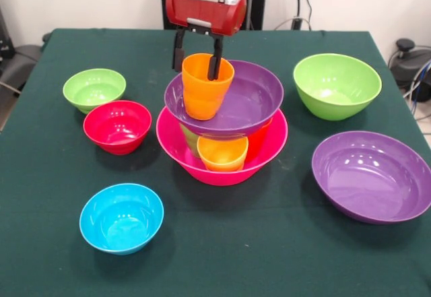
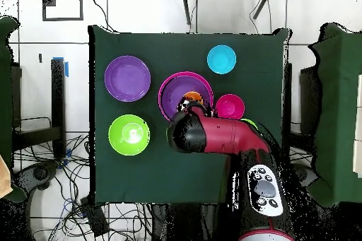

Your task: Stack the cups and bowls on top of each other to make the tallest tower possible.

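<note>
You have seven bowls in the front view: one hot-pink bowl (image 1: 269,150), two purple, two light-green, one red, one blue. Of the cups, you can count the orange cup (image 1: 206,87) on top and a yellow-orange cup (image 1: 222,154) below it; slivers of green and red beside that one are too hidden to count as cups.

The tower (image 1: 222,125) stands near the middle of the green desk (image 1: 269,256): the hot-pink bowl at the base, cups upright inside it, and the first purple bowl (image 1: 252,98) resting on them, tilted slightly. The orange cup stands in that bowl at its left side, mouth up, long axis vertical.

Your tool (image 1: 196,58) has one finger inside the orange cup and one outside, straddling its left rim; you cannot tell whether they actually pinch it.

Standing apart, mouths up: second purple bowl (image 1: 372,176), medium light-green bowl (image 1: 337,85), small light-green bowl (image 1: 94,89), red bowl (image 1: 117,126), blue bowl (image 1: 122,217).
</note>
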